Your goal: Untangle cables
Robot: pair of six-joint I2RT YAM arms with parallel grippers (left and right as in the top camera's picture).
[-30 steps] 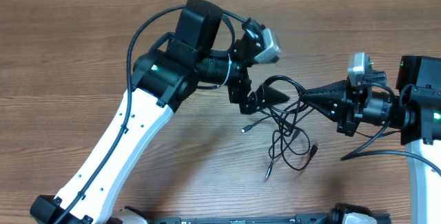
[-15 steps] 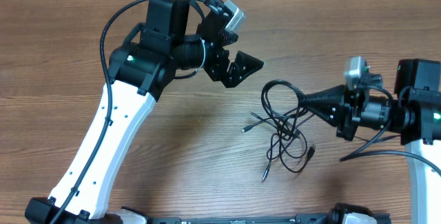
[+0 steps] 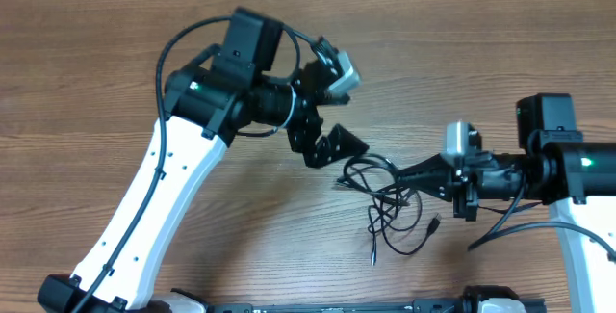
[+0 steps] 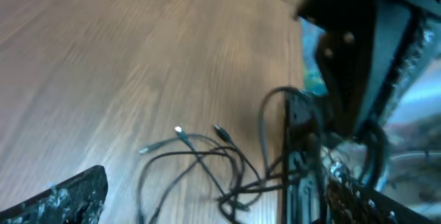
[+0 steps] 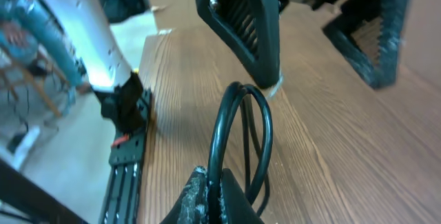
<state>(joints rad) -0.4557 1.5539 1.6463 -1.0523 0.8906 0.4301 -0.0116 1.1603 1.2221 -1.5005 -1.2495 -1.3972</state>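
The cables (image 3: pixel 393 205) are thin black cords in a loose tangle hanging above the wooden table, with plug ends trailing toward the front. My right gripper (image 3: pixel 402 172) reaches in from the right and is shut on one strand of the cables (image 5: pixel 241 124); that strand rises as a loop from between its fingertips (image 5: pixel 222 191). My left gripper (image 3: pixel 335 147) hangs open just left of the loop, holding nothing. In the left wrist view the cables (image 4: pixel 207 160) lie between and beyond my left gripper (image 4: pixel 207 210), and the right arm's dark parts fill the right side.
The left arm (image 3: pixel 183 149) sweeps over the table's left half. The right arm's body (image 3: pixel 568 164) sits at the right edge. A black rail (image 5: pixel 127 162) runs along the table's front edge (image 5: pixel 148 100), and the floor lies beyond it.
The left gripper swung up and away to the left, then came back down beside the cable loop, open throughout. The right gripper moved left and toward the front, carrying its strand.
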